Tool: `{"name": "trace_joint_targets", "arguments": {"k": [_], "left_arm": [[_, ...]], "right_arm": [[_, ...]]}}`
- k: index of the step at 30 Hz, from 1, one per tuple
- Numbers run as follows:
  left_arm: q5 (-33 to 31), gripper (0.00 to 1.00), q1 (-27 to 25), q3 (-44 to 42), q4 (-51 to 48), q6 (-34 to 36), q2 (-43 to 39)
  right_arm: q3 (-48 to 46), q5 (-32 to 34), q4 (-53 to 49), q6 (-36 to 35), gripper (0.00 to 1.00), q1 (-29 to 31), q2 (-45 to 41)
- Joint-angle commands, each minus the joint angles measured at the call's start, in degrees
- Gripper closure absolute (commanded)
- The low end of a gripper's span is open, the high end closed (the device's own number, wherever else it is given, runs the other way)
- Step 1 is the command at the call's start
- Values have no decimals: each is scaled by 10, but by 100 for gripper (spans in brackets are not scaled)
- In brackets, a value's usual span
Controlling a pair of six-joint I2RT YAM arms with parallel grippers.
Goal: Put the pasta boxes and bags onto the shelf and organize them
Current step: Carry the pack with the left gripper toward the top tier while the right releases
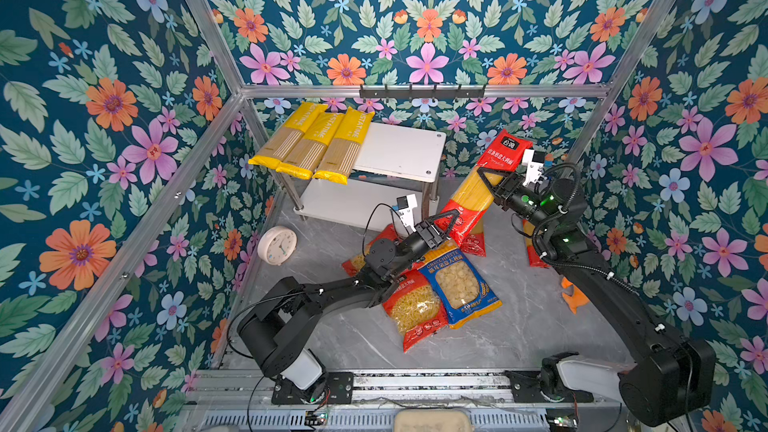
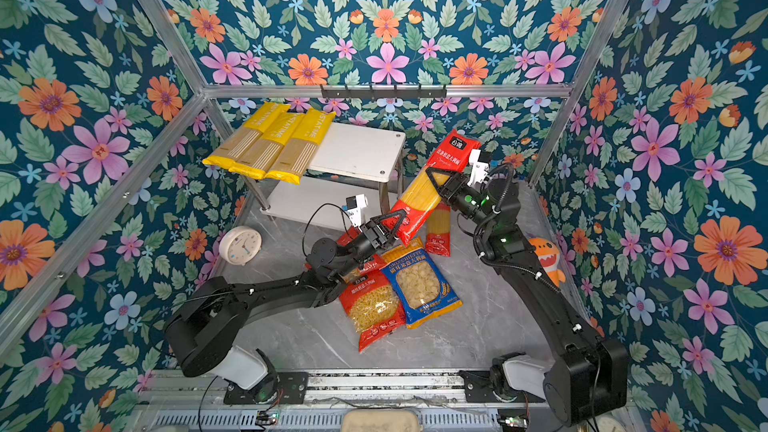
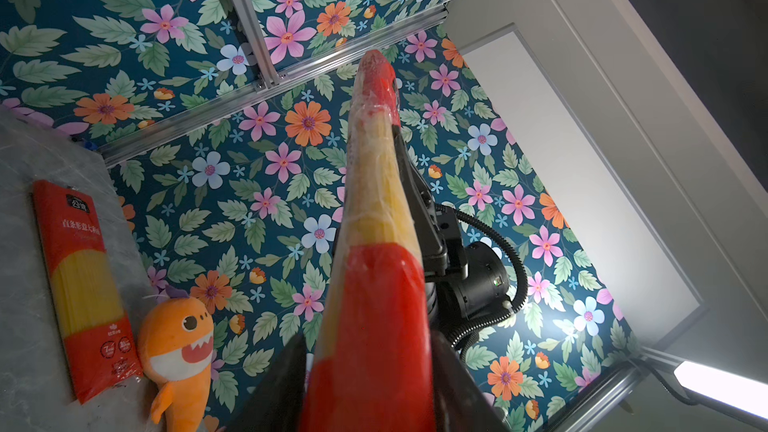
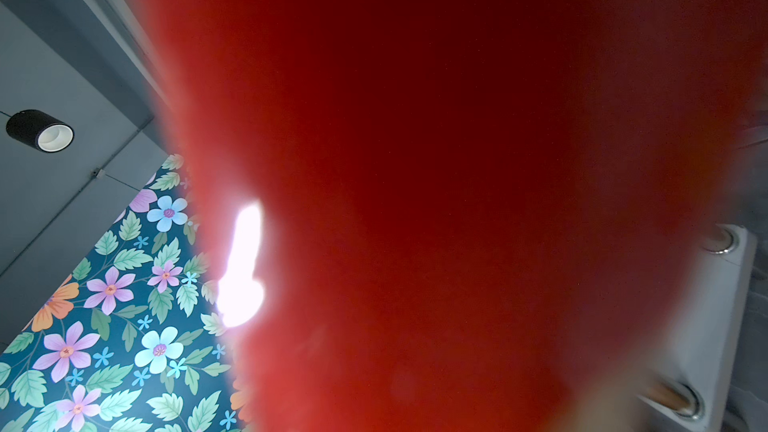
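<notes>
While the right tool [image 1: 488,178] grips a long red pack [image 1: 471,195] near its middle, we see this pack tilted in the air over the bench [image 1: 523,317], just right of the shelf [image 1: 401,151]. The left tool [image 1: 451,222] has its jaws on both sides of the pack's lower end, but we cannot tell if they press it. Three yellow packs [image 1: 309,145] lie on the shelf's top board.

Red pack [image 4: 436,139]: very near my camera, blurred, it fills most of what I see.
Glare [image 4: 243,268]: one bright white spot at its edge.
Wallpaper [image 4: 116,326]: flowers, behind the pack.
Ceiling lamp [image 4: 39,130]: black, round.
Shelf [image 4: 715,317]: white board, two chrome leg ends.
</notes>
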Motion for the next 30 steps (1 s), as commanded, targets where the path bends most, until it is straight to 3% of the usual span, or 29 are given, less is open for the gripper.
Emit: {"name": "trace_joint_targets", "arguments": {"k": [1,9,12,19,23,30], "left_arm": [[2,62,0,3,37,-7,1],[-10,92,0,-1,47,-13,-15],[-24,98,1,-4,34,-8,-29],[-60,100,9,-15,-2,19,-70],[-92,100,32,-23,-34,40,-113],[-192,100,63,-15,-212,121,-216]], "right_arm": [[3,6,83,11,78,1,-3],[-9,14,84,12,65,1,-9],[-14,17,82,11,58,0,-13],[-28,27,61,-3,40,1,-33],[-35,30,46,-13,35,1,-45],[-42,31,25,-31,31,1,-62]]}}
